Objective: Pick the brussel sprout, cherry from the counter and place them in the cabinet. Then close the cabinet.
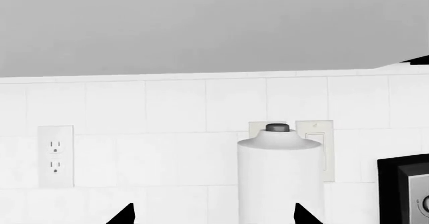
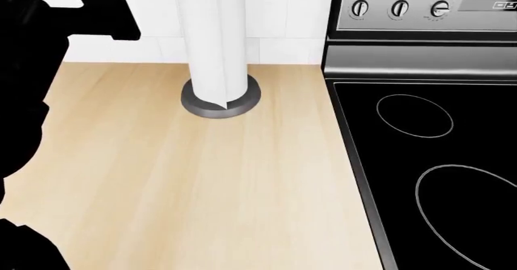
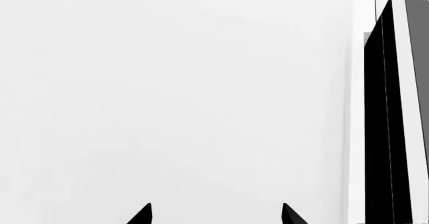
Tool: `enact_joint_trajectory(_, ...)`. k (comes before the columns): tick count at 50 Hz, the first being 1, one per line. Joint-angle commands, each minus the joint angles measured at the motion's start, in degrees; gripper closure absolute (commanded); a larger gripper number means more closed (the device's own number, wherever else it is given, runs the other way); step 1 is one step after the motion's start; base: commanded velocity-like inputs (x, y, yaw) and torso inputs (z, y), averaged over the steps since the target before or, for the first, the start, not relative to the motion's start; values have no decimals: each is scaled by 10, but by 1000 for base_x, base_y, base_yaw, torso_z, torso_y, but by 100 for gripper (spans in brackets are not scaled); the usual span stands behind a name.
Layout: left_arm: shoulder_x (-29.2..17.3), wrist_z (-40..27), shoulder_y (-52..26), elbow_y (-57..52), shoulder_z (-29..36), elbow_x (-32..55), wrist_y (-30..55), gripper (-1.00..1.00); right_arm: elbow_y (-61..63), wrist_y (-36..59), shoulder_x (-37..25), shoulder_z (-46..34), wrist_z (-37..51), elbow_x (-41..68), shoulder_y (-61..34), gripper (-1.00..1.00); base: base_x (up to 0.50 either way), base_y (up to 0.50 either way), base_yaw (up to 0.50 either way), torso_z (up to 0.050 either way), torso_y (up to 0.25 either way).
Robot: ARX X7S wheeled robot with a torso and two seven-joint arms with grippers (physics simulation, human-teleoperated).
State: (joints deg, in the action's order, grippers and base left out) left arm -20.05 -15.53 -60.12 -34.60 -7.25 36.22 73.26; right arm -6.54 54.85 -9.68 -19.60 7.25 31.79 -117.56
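Note:
Neither the brussel sprout nor the cherry shows in any view. The beige wood-grain counter lies bare in front of me apart from a paper towel stand. In the left wrist view, my left gripper is open, its two black fingertips wide apart and nothing between them. It faces the tiled wall under the grey underside of the cabinet. My right gripper is open too and holds nothing. It faces a plain white panel; I cannot tell whether that is the cabinet door.
A tall white paper towel roll stands on a grey round base at the back of the counter. The black glass stovetop with knobs borders the counter's right. My left arm rises along the left edge. A wall outlet is on the tiles.

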Motion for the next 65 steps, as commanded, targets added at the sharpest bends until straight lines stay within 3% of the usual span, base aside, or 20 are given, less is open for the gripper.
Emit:
enact_joint_trajectory(1, -2, -1, 3, 0, -1, 3, -3, -100, -71, 212, 11, -136, -72, 118, 53, -100, 0, 3, 4, 0, 0)
enact_joint_trajectory(48, -8, -13, -4, 1, 1, 20, 0, -100, -136, 240, 23, -345, -113, 71, 29, -100, 3, 1, 1, 0, 0)
enact_joint_trajectory(65, -10, -16, -5, 3, 3, 24, -4, -100, -184, 251, 30, -359, -103, 62, 26, -100, 0, 0, 0, 0, 0)
